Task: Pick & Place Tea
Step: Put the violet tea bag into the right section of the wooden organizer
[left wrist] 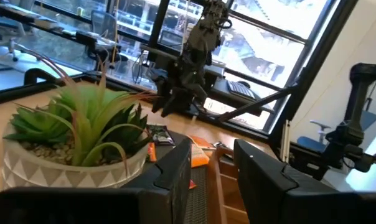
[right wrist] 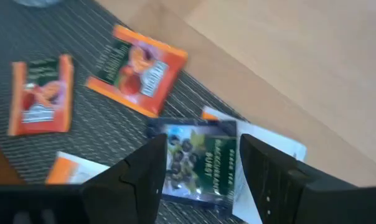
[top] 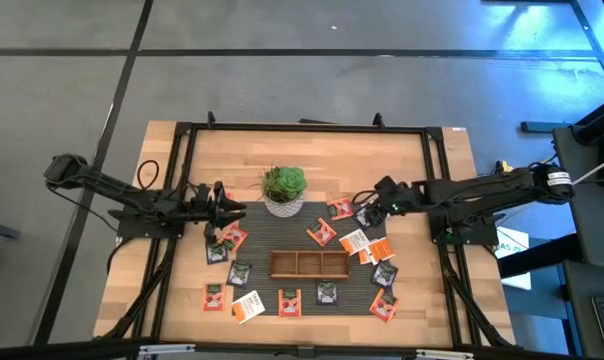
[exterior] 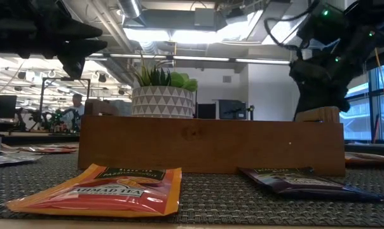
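Nearest to us in the low view, an orange-red foil tea sachet (exterior: 103, 189) lies flat on the dark woven mat (exterior: 211, 207), with a dark grey-black sachet (exterior: 303, 183) beside it, both just in front of the long brown wooden three-compartment tray (exterior: 211, 147). We judge the tray to be the goal for the tea, since it sits in the middle of the mat and the sachets ring it on all sides (none shows inside it from above).

From above, the sachets (top: 327, 293) are scattered flat and apart or slightly overlapping, orange-red, dark and white-with-orange ones mixed, presumably so that each can be taken singly.

The right end effector (top: 366, 212) hovers low over the cluster near the tray's right end. In its wrist view its fingers stand spread on either side of a dark sachet printed with berries and green lettering (right wrist: 197, 163), which lies on the mat, overlapping a white sachet; nothing is pinched. Two orange-red sachets (right wrist: 138, 68) lie flat beyond it. We read this as lining up for a grasp.

The left end effector (top: 222, 208) waits near the white patterned pot with the green succulent (top: 283, 190), above the sachets at the tray's left; its fingers (left wrist: 169, 177) stand partly apart with nothing between them.

Farther off is the bare wooden tabletop (top: 402, 150).
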Controlling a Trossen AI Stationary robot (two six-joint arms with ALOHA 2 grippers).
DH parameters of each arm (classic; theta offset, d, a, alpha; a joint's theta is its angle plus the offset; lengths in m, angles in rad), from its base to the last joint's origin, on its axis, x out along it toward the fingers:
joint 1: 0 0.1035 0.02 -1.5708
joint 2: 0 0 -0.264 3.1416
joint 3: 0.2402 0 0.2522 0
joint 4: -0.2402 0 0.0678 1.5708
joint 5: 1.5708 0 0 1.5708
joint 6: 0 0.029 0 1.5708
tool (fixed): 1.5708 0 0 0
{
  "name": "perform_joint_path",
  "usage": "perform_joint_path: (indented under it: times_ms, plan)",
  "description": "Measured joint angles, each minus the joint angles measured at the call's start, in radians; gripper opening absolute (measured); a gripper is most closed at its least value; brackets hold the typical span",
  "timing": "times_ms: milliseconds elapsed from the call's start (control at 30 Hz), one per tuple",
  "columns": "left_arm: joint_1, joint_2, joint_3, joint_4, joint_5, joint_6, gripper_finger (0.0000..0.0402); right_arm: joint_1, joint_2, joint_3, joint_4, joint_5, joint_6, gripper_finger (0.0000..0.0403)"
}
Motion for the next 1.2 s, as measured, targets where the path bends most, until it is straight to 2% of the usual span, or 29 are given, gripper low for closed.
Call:
perform_joint_path:
  times_ms: [567,700,1033,1200]
  plan:
    - [0.003,0.0,0.0,-0.003,0.0,0.008,0.0116,-0.021,0.18,0.0,0.009,-0.114,0.028,0.0196]
    - [0.003,0.0,0.0,-0.004,-0.003,0.026,0.0116,-0.021,0.199,0.0,0.01,-0.119,0.022,0.0161]
    - [0.003,0.0,0.0,-0.005,-0.004,0.036,0.0116,-0.021,0.2,0.0,0.016,-0.123,-0.024,0.004]
    - [0.003,0.0,0.0,-0.005,-0.008,0.044,0.0116,-0.021,0.183,0.0,0.011,-0.126,-0.049,0.0006]
